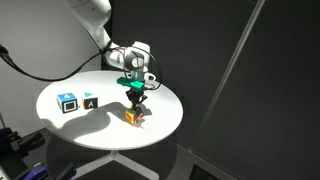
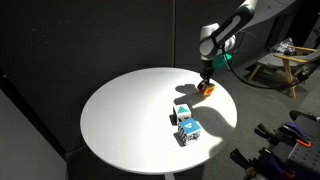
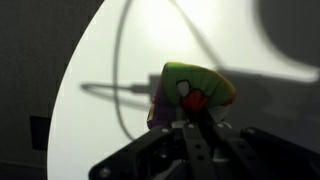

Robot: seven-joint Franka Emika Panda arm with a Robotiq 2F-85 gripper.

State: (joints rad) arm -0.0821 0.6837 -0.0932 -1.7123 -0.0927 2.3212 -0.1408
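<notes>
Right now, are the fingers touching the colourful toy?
Yes. In the wrist view the fingers pinch the colourful toy between their tips.

Your arm [image 1: 92,18] comes down from the top edge in an exterior view. It bends forward into the pale wrist [image 1: 133,57], and from there the gripper [image 1: 135,98] hangs straight down, dark and narrow. From the opposite side, your arm [image 2: 248,18] slants in from the upper corner, with the wrist [image 2: 212,38] tipped over and the gripper [image 2: 206,80] pointing vertically downward, above the table. In the wrist view your gripper [image 3: 197,112] rises from the bottom edge, and its two dark fingers [image 3: 205,135] lean in toward each other until the tips are drawn close together.
</notes>
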